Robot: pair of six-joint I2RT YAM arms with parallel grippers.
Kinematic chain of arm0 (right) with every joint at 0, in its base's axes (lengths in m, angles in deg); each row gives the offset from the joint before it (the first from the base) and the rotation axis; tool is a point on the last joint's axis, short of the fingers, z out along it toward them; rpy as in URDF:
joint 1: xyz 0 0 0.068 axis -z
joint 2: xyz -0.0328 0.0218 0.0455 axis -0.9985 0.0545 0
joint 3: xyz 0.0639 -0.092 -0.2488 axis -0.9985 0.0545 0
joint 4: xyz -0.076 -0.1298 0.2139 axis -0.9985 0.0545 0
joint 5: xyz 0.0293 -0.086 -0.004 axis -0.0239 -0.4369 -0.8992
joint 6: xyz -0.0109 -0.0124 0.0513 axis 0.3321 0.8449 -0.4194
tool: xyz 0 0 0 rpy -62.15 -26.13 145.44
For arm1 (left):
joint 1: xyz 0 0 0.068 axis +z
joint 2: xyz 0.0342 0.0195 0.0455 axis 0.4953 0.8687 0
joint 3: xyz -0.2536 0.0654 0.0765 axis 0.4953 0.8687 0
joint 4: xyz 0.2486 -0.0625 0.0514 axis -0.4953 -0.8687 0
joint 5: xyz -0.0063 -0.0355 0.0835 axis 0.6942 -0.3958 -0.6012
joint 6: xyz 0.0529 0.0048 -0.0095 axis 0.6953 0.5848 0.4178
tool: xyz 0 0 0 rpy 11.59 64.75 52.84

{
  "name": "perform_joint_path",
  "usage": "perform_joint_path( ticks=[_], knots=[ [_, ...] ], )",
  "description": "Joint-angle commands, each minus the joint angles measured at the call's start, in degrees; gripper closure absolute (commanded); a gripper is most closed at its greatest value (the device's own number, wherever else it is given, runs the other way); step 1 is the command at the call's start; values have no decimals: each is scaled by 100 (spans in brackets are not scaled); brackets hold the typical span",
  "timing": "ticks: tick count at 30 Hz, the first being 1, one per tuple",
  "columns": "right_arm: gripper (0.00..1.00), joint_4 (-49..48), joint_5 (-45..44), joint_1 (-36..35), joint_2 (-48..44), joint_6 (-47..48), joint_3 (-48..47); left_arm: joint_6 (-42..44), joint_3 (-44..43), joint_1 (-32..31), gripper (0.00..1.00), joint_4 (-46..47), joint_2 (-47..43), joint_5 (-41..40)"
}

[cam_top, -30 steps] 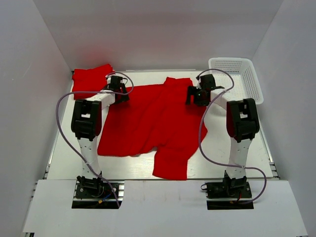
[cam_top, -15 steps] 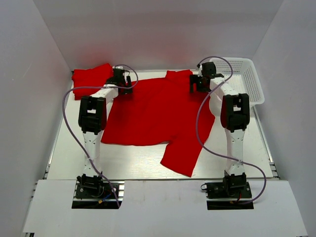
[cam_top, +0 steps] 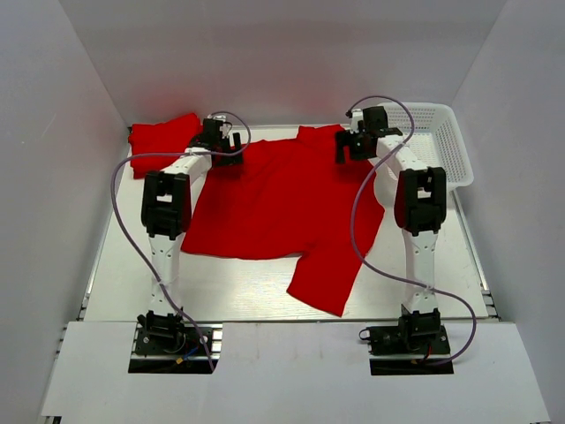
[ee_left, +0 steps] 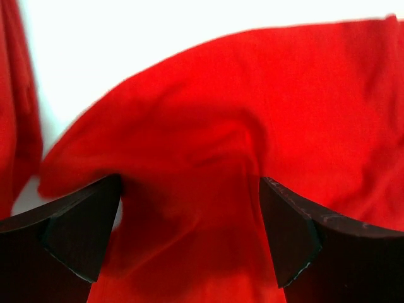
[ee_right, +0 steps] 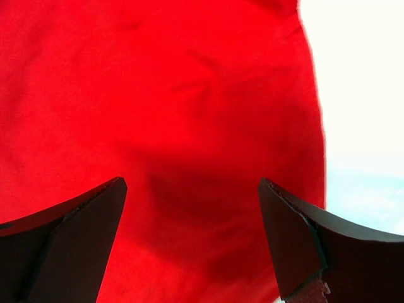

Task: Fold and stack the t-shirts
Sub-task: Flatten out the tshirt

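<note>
Far left corner: a folded shirt [cam_top: 163, 140]. Middle of the desk [cam_top: 238, 284]: a second shirt [cam_top: 282, 203], spread flat. My left gripper [cam_top: 225, 154] and right gripper [cam_top: 351, 152] hover at its far edge, jaws wide, holding nothing. Step, I judge: laying out. Next: pinch a sleeve and fold it inward.

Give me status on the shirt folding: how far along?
Looks done: one bundled t-shirt sits at the far left corner; how neatly folded, I cannot tell. In hand: a second t-shirt lies spread flat, unfolded, with the left gripper and right gripper open over its far edge. Left: fold it and stack it on the first.
</note>
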Motion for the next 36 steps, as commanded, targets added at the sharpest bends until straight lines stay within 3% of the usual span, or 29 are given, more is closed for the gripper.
perform_joint_path(
  ticks=[1,7,9,15,19,24,29,36],
  knots=[
    [10,-113,323,-149,-1040,285,244,74,345,-59,0,-24,-1029,124],
    [10,-103,-333,-552,-1937,-74,1711,-170,1004,-121,0,-785,-2180,-746],
    [10,-322,-650,-658,-2490,-259,2613,-365,1286,-121,0,-1016,-2505,-1035],
    [10,-930,-749,-755,-3222,-1191,4269,-1076,3611,-68,0,-938,-4359,-1335],
    [10,-886,-732,-756,-2951,-1376,4253,-1718,4678,-15,0,-1033,-5283,-1336],
    [10,-948,-819,-720,-2442,-1605,4183,-2560,5364,-15,0,-1868,-5671,-1924],
    [10,-842,-1021,-694,-1958,-1710,3718,-2747,6172,-15,0,-1835,-6196,-1461],
    [10,-526,-1839,-624,-1386,-1649,2681,-3046,6271,-15,0,-2202,-6339,-1810]
  ],
)
